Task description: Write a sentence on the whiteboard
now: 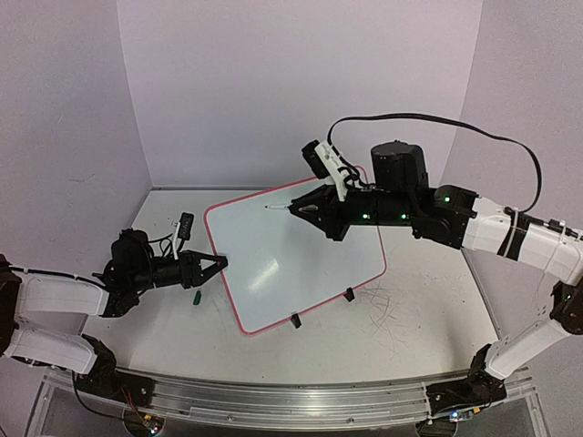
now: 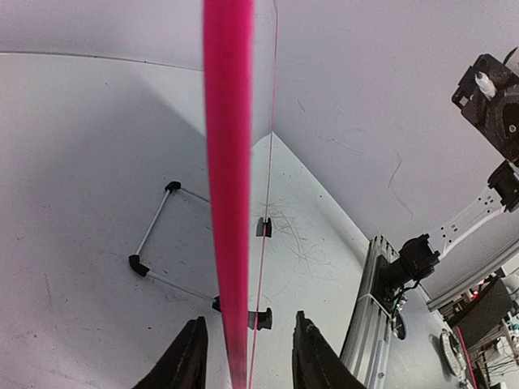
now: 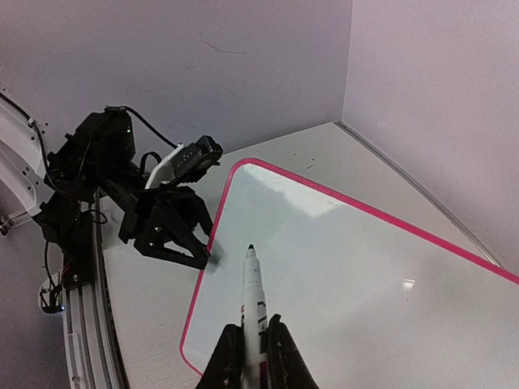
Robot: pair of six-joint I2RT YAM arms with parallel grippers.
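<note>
The whiteboard lies slanted in the middle of the table, glossy white with a pink rim and two black clip feet on its near edge. I see no writing on it. My right gripper hovers over the board's far half, shut on a white marker whose dark tip points left. In the right wrist view the marker sticks out between the fingers over the board. My left gripper is open, its jaws either side of the board's left rim.
A small green cap lies on the table beside the left gripper. Old scribble marks stain the table right of the board. Pale walls close in the back and sides. An aluminium rail runs along the front.
</note>
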